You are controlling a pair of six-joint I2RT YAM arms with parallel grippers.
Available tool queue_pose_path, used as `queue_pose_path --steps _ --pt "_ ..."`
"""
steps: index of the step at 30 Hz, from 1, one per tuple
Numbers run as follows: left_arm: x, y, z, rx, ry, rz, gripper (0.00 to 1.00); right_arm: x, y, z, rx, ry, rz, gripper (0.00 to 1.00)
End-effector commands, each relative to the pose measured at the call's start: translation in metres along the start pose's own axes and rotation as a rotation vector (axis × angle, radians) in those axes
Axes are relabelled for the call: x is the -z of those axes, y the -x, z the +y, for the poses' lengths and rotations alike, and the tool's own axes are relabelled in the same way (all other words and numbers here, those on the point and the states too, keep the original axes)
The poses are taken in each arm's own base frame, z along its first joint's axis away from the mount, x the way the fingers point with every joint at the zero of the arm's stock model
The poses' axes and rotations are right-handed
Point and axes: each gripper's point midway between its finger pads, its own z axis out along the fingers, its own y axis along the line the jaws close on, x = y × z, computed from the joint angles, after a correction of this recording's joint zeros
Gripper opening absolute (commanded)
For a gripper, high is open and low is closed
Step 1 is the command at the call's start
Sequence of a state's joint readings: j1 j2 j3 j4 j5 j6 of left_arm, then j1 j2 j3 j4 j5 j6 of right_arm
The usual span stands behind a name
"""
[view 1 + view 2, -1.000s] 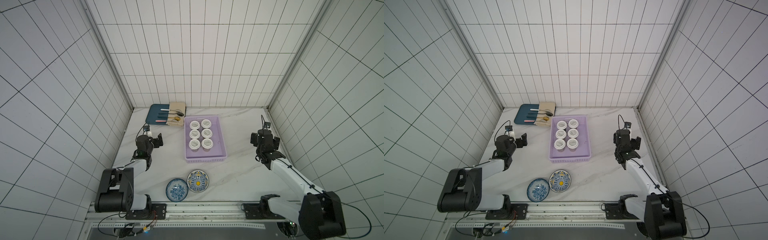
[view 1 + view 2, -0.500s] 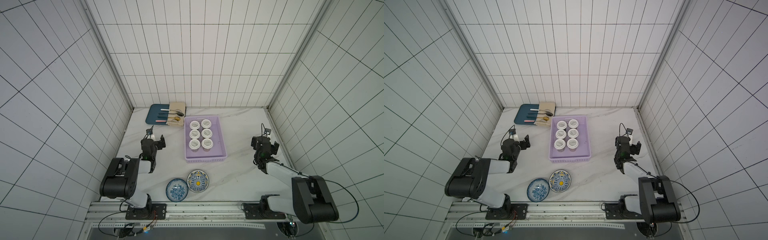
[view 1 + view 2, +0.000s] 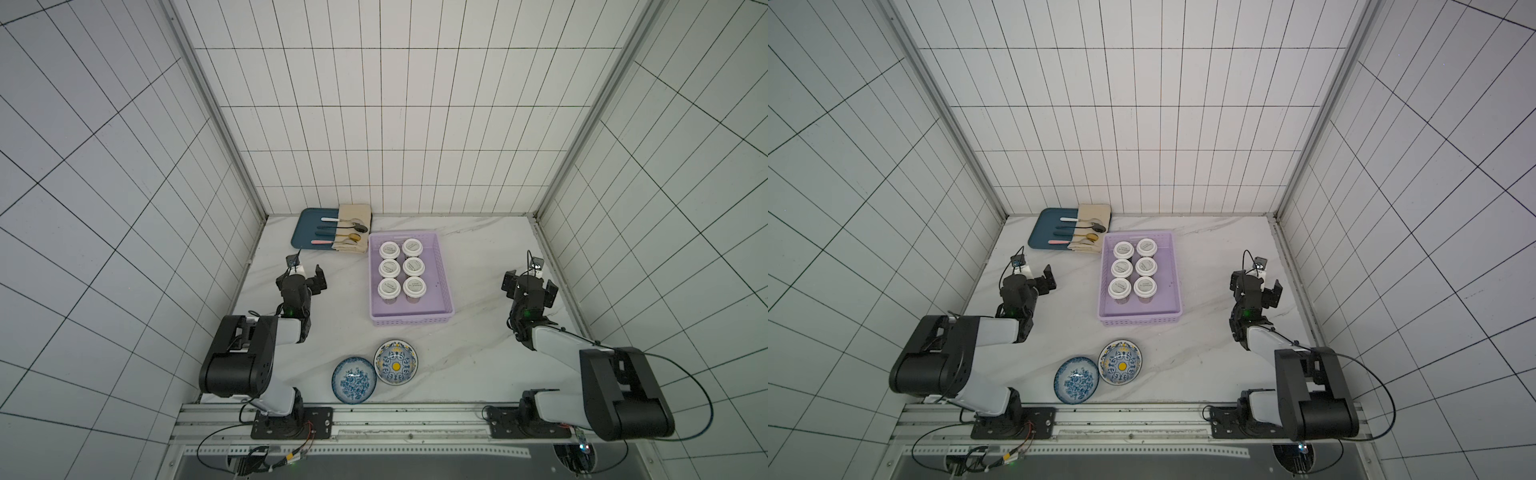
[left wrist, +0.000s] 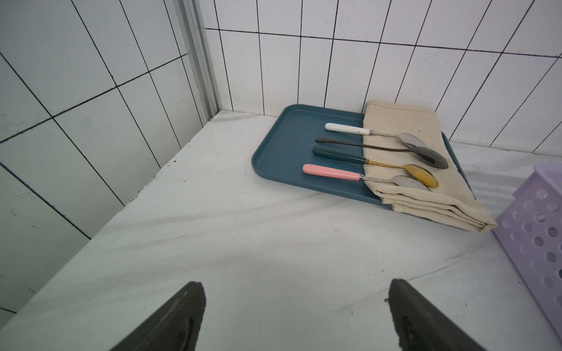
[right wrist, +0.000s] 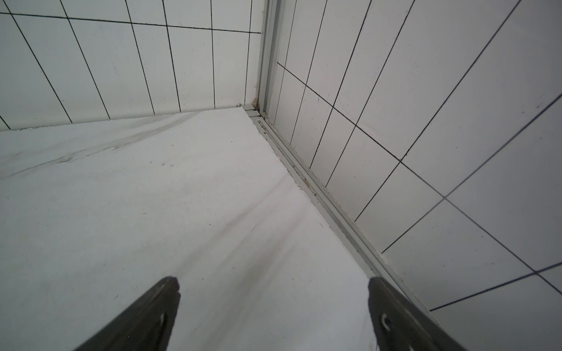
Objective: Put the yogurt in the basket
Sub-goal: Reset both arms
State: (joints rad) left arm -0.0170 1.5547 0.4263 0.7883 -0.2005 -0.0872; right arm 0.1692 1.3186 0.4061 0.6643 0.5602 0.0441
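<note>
Several yogurt cups (image 3: 389, 269) (image 3: 1122, 268) with white lids stand upright in two rows inside the lilac basket (image 3: 411, 320) (image 3: 1142, 318) at mid-table in both top views. My left gripper (image 3: 302, 277) (image 3: 1034, 277) (image 4: 295, 285) is open and empty, low over bare table to the left of the basket, well apart from it. In the left wrist view only a corner of the basket (image 4: 535, 218) shows. My right gripper (image 3: 530, 284) (image 3: 1255, 286) (image 5: 272, 281) is open and empty near the right wall, far from the basket.
A dark blue tray (image 3: 309, 232) (image 4: 282, 146) with spoons and a folded beige cloth (image 3: 353, 220) lies at the back left. Two patterned blue bowls (image 3: 354, 380) (image 3: 396, 363) sit near the front edge. Tiled walls close three sides.
Both arms have shifted at the elbows, while the grippers stay open at nearly the same spots. The cups and basket have not moved.
</note>
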Motion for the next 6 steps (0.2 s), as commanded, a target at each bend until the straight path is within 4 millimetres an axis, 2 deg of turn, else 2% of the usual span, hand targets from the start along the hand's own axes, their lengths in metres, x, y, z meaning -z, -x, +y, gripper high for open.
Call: queue_pose_path --steps 1,6 --pt "-0.0038 0.0032 0.0024 0.010 0.013 -0.003 0.98 0.0003 -0.0041 -0.0031 0.000 0.000 -0.009 0.99" --pt "-0.0035 0.0030 0.0024 0.009 0.013 -0.002 0.98 0.0024 -0.0009 -0.0006 0.015 0.025 -0.037 0.99"
